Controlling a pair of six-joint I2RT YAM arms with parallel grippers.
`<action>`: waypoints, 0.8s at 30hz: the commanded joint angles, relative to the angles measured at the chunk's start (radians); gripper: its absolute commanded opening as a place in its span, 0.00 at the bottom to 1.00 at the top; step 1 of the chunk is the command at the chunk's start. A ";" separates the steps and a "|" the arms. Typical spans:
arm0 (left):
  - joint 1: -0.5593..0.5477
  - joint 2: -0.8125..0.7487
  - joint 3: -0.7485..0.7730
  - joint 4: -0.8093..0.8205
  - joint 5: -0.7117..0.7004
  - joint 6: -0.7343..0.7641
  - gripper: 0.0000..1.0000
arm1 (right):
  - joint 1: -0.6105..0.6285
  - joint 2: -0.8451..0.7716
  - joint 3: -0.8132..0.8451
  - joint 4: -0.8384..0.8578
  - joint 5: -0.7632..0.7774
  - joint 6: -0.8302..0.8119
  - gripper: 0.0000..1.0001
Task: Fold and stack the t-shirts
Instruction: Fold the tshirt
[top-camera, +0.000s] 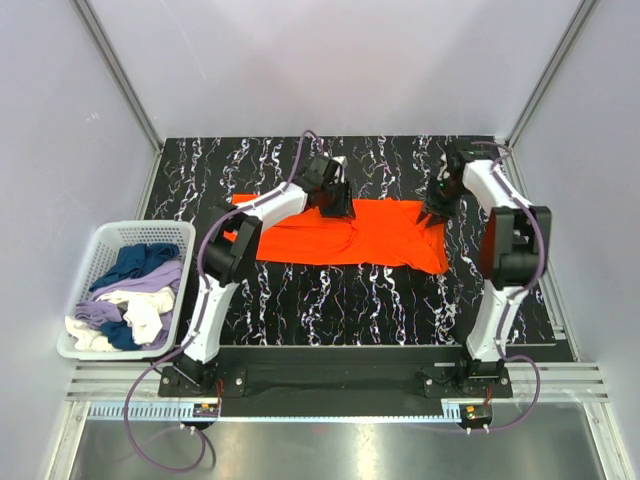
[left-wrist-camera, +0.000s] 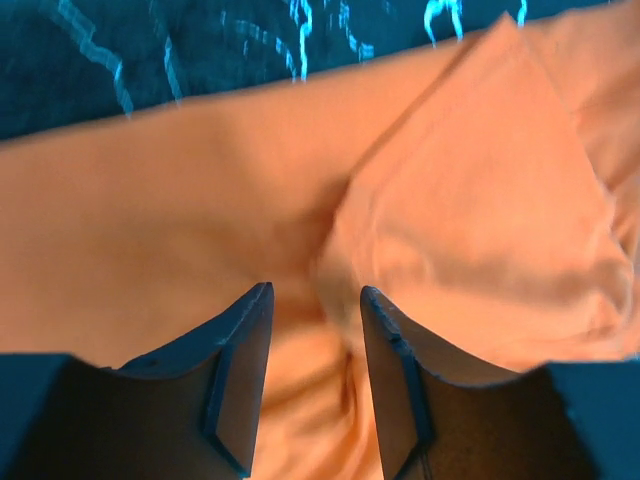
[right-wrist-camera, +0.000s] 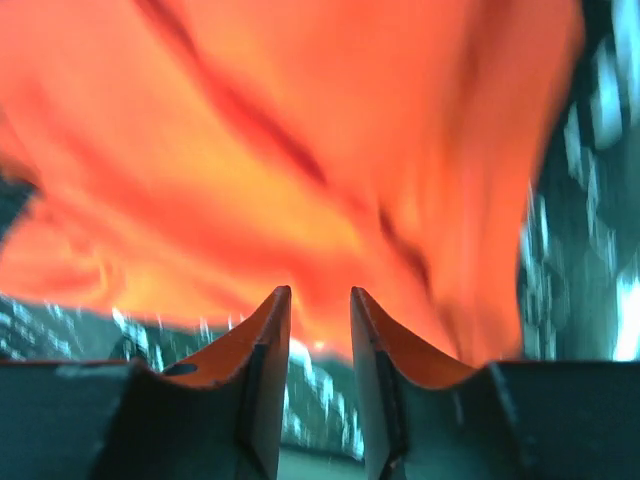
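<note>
Cloth of the orange t-shirt (top-camera: 350, 235) fills most of both wrist views, and there we can read only its colour and its creases. Only the top camera gives us the whole garment. It lies spread across the black marbled table (top-camera: 340, 300), with the left gripper (top-camera: 336, 204) over its far edge and the right gripper (top-camera: 436, 212) at its far right-hand corner.

That view also shows what neither wrist camera reaches. A white laundry basket (top-camera: 100, 245) stands well off to the outer side of the left jaws, beyond the table's edge. It holds a navy blue t-shirt (top-camera: 140, 262), a lavender t-shirt (top-camera: 155, 280) and a cream t-shirt (top-camera: 145, 318) in a loose heap.

From above, the fingertips show but look small, so we go to the wrist views for the jaws. The left jaws stand parted with a plain gap. Orange cloth lies under and ahead of them, and a folded flap lies ahead of the right-hand finger. The right jaws stand narrowly apart. Through their gap we see the table, and the shirt's edge lies just ahead of the tips. We see no cloth pinched in either pair, and we cannot tell whether the tips touch it.

The right wrist view is blurred, and both wrist views cut the shirt off at their borders. The heap in the basket is too tangled for us to count its shirts.
</note>
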 joint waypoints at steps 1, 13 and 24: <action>0.014 -0.180 0.002 -0.145 -0.021 0.061 0.46 | -0.008 -0.203 -0.095 -0.095 0.039 0.100 0.38; 0.139 -0.504 -0.399 -0.291 0.010 0.141 0.41 | -0.059 -0.384 -0.569 0.159 -0.030 0.347 0.32; 0.296 -0.685 -0.556 -0.314 0.041 0.190 0.38 | -0.224 -0.137 -0.462 0.240 0.105 0.366 0.26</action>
